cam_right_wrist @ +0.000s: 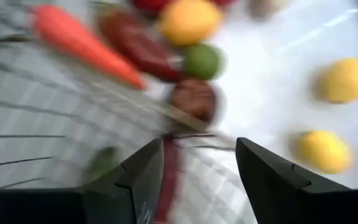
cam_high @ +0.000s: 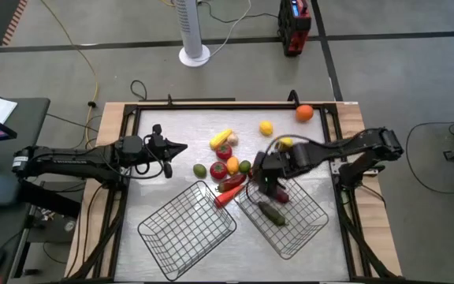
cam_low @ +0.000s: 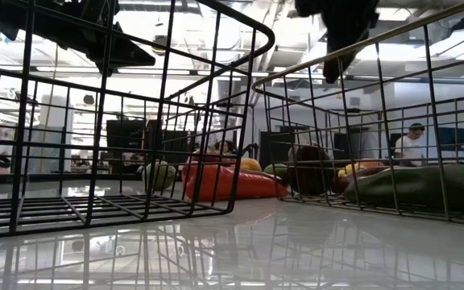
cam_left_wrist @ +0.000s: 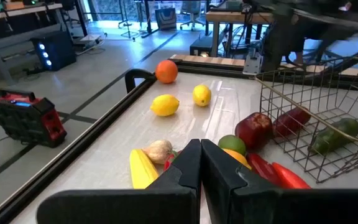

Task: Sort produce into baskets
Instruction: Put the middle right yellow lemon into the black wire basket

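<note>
The right gripper (cam_high: 273,183) hangs over the near-centre rim of the right basket (cam_high: 306,233), fingers parted and nothing between them in its wrist view. Below it inside that basket lie a dark green cucumber (cam_high: 273,213) and a dark red piece (cam_high: 280,196). So where next? The loose pile sits at roughly nine to ten o'clock from that gripper in the overhead view: carrot (cam_high: 225,197), a red pepper (cam_high: 231,184), a small green round (cam_high: 245,166) and a tomato (cam_high: 219,170), just beside the basket's edge. The carrot's long axis runs from about two to eight o'clock, slanting between the two baskets. The left gripper (cam_high: 181,148), pinched shut and empty, waits at about ten o'clock of the pile, farther off. The right arm looks nearer, so the pick probably falls to it. The left basket (cam_high: 186,229) looks empty.
</note>
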Robot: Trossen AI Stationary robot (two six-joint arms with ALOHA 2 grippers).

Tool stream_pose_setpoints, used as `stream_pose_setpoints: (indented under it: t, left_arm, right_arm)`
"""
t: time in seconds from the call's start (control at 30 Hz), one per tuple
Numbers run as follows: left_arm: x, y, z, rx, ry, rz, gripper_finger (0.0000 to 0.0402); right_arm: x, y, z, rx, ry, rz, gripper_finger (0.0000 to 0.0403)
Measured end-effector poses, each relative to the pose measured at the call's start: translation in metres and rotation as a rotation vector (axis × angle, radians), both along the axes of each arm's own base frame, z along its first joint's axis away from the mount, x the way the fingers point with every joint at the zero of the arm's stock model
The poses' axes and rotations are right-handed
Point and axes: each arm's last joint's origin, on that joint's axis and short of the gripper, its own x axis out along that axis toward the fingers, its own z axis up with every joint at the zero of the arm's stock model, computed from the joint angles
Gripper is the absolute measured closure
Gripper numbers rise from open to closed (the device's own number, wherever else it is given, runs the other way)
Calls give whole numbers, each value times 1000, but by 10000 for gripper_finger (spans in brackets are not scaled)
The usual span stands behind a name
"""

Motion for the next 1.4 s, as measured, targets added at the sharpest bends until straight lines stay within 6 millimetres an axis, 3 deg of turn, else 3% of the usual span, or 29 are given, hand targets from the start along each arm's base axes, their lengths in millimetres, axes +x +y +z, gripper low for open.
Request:
stream_pose_setpoints:
  t: [0.43, 0.63, 0.83, 0.97, 1.13, 1.4]
  left_arm:
    - [-1, 0, -3, 1, 28, -1, 401]
    - [-1, 0, -3, 14, 40, -4, 401]
    - [-2, 0, -7, -14, 72, 3, 401]
    - [-2, 0, -8, -31, 77, 7, 401]
    - [-2, 0, -8, -48, 70, 12, 401]
    - [-2, 0, -6, -43, 52, 22, 401]
  right_arm:
    - [-19, -127, 0, 24, 167, -121, 176]
    - [-36, -166, -1, 30, 227, -29, 177]
    - [-42, -177, -10, 59, 262, 247, 177]
    - [-49, -172, -44, 87, 361, 393, 173]
    - [-63, -166, -78, 103, 499, 446, 157]
    - [-60, -168, -86, 25, 512, 551, 129]
